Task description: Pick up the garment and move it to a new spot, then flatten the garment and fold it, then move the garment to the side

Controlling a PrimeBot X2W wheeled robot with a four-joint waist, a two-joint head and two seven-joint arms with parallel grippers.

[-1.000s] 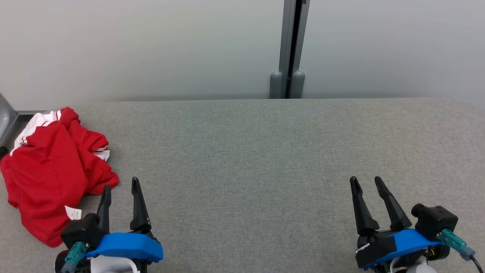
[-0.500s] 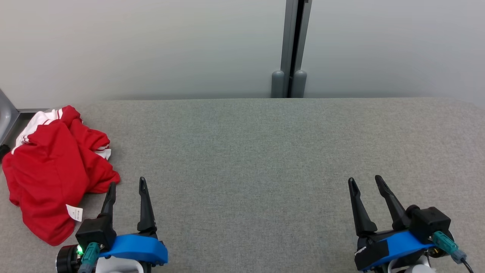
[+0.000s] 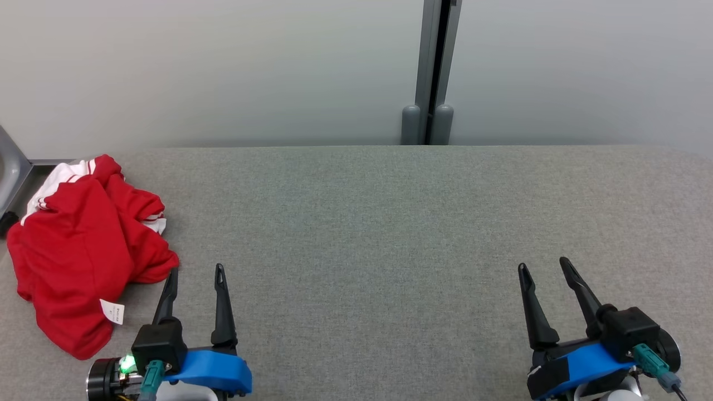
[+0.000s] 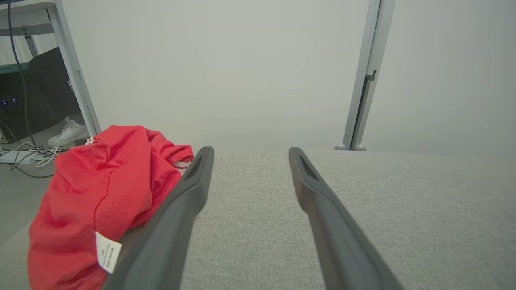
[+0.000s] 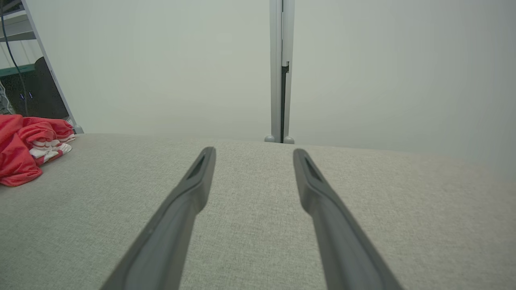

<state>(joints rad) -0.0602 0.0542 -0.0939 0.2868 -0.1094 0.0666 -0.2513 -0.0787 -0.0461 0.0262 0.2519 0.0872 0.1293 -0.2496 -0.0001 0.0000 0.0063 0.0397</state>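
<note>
The garment [image 3: 83, 250] is a crumpled red piece with white striped trim and a small white label, lying at the far left of the grey table [image 3: 379, 223]. It also appears in the left wrist view as the garment [image 4: 100, 193] and in the right wrist view as the garment [image 5: 28, 149]. My left gripper [image 3: 196, 271] hovers open just right of the cloth's near edge, nothing between its fingers. Far to the right, my right gripper [image 3: 545, 264] is open too, over bare tabletop.
A pale wall panel with a grey vertical post [image 3: 431, 72] stands behind the table's far edge. A metal frame [image 3: 11, 172] sits off the table's left end, with cables and a white shoe [image 4: 66, 133] on the floor beyond. Wide bare fabric surface lies between the grippers.
The head camera has drifted slightly, shifting the scene right. My left gripper has turned and edged right beside the garment; the right gripper has shifted a little. The garment lies as before.
</note>
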